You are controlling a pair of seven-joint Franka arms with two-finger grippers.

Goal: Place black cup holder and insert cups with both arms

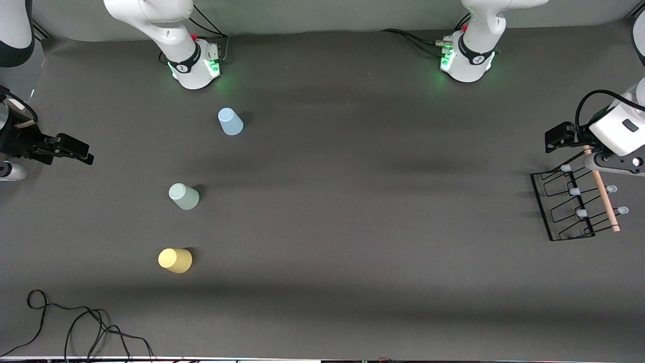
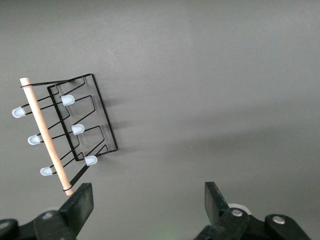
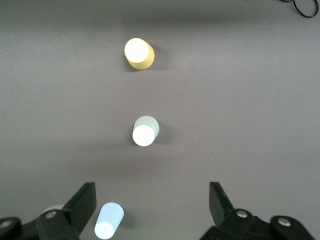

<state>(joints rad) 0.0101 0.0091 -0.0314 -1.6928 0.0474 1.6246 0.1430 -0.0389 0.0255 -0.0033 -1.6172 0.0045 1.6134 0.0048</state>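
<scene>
Left hand: my left hand (image 2: 145, 210) hangs over the worktop (image 1: 352, 201) at the left arm's end. Its fingers are wide apart and it holds nothing.
Rack: the black rack (image 1: 574, 204) stands on the worktop just under and beside my left hand. Its wooden rod (image 2: 46, 134) runs along the top, and the prongs have pale blue tips (image 2: 77, 129).
Right hand: my right hand (image 3: 152, 210) hangs over the right arm's end of the worktop. It is open wide and empty too.
Cups: the blue cup (image 3: 108, 221) sits closest to my right hand, the green cup (image 3: 145, 130) is a bit farther out, and the yellow cup (image 3: 138, 53) is farthest. All three stand upside down and well apart from the rack.
Step now: I think the rack comes first, and nothing is picked up yet.
How to do it well: I would bring my left hand down straight over the rod, near its middle, so the rack does not tip, and close only when the rod is between the fingers.
Hard to see: in the front view my left arm covers one end of the rack, and my right hand is partly cut off at the edge.
</scene>
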